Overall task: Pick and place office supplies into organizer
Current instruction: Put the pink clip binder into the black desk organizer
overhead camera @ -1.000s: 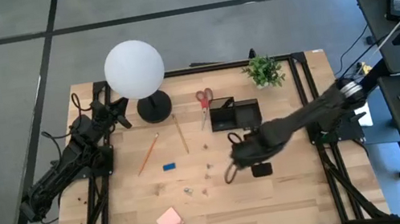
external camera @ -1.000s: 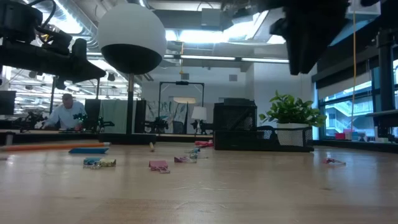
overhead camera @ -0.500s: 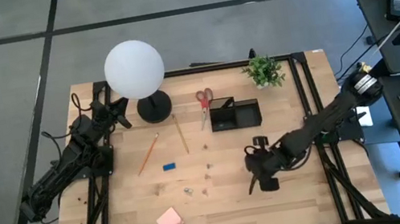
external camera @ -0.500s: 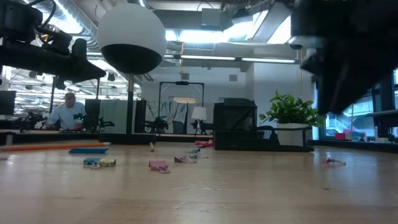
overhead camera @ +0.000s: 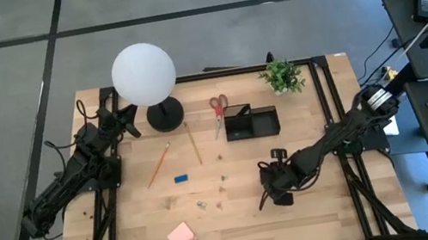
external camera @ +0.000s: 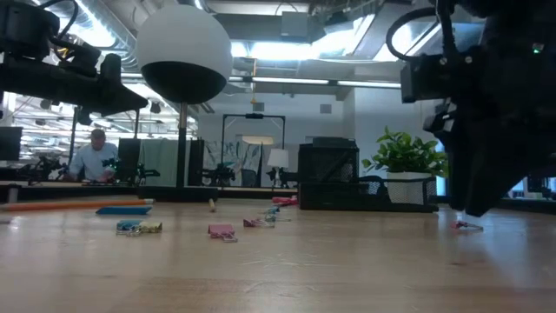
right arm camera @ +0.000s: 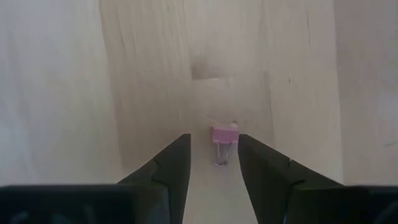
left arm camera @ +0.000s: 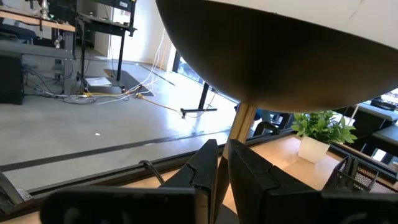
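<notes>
My right gripper [overhead camera: 266, 199] points steeply down near the table's front right, open, low over a small pink clip [right arm camera: 224, 134] that lies flat on the wood just beyond and between its fingertips [right arm camera: 180, 144]. The same clip [external camera: 467, 226] shows in the low view under the gripper [external camera: 473, 207]. The black organizer [overhead camera: 251, 122] stands at the back, with the red-handled scissors [overhead camera: 218, 106] to its left. Two pencils [overhead camera: 159, 164] [overhead camera: 194, 143], a blue eraser [overhead camera: 180, 178], a pink sticky-note pad [overhead camera: 182, 237] and more clips [overhead camera: 200, 202] lie on the table. My left gripper [left arm camera: 222, 167] waits shut beside the lamp.
A white globe lamp [overhead camera: 144, 75] on a round black base stands at the back left, close to my left arm. A green potted plant [overhead camera: 282, 76] stands at the back right, behind the organizer. Bare wood lies around the pink clip and along the front edge [overhead camera: 319, 224].
My right gripper has come down and moved toward the table's near edge, away from the organizer, rolling somewhat as it sank. It now stands low over the pink clip. The gap between its fingers shows no change.
</notes>
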